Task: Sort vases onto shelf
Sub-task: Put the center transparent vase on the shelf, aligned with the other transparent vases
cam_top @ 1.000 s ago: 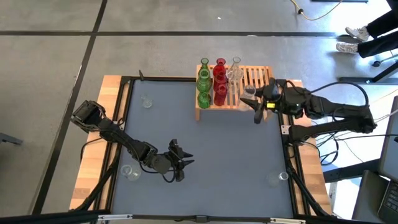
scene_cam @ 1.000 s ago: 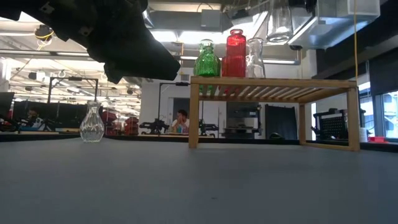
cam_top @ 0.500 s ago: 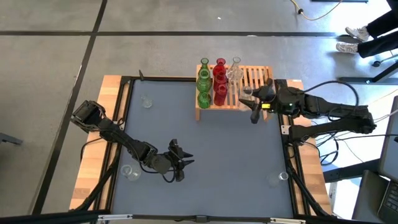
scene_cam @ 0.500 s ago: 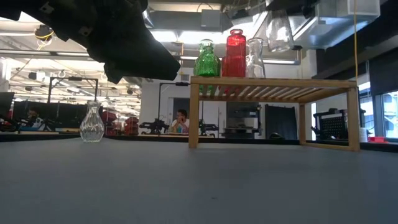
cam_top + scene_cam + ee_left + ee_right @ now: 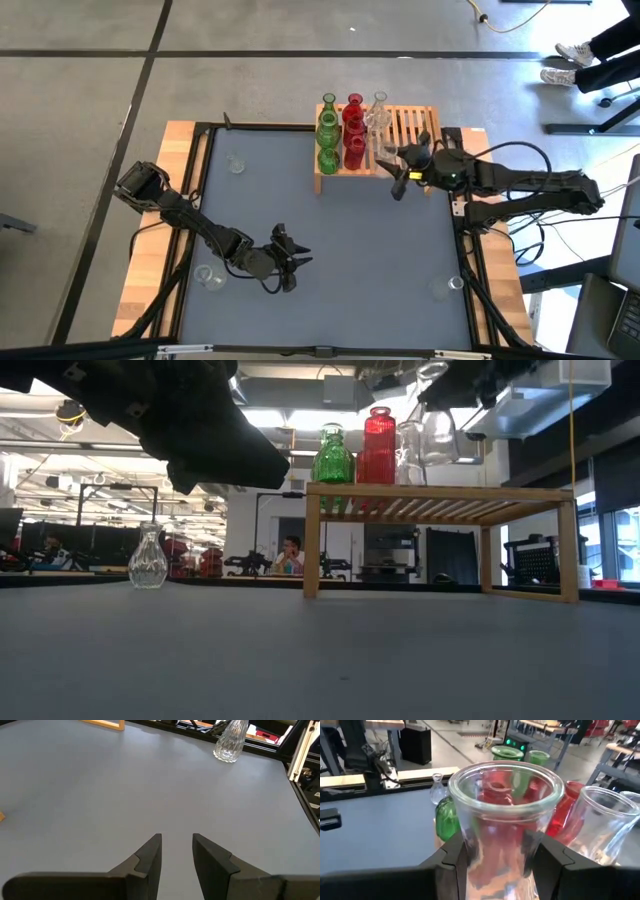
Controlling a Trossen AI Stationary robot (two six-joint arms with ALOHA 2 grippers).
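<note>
Holding clear vase: right tool over shelf | left tool slightly parted, empty | grey table

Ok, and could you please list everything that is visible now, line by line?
shelf: one, light wood, table's right side
green vases: three, green, shelf's left end
red vases: three, red, beside the green ones
standing clear vase: at least one, clear, beside the red ones
held vase: one, clear, just above the shelf
loose vases: seemingly three, clear, scattered on the table
table: one, grey top
shoes: a person's, white, on the floor
right pincer: shut on the held vase
left pincer: open, empty, over the table
</note>
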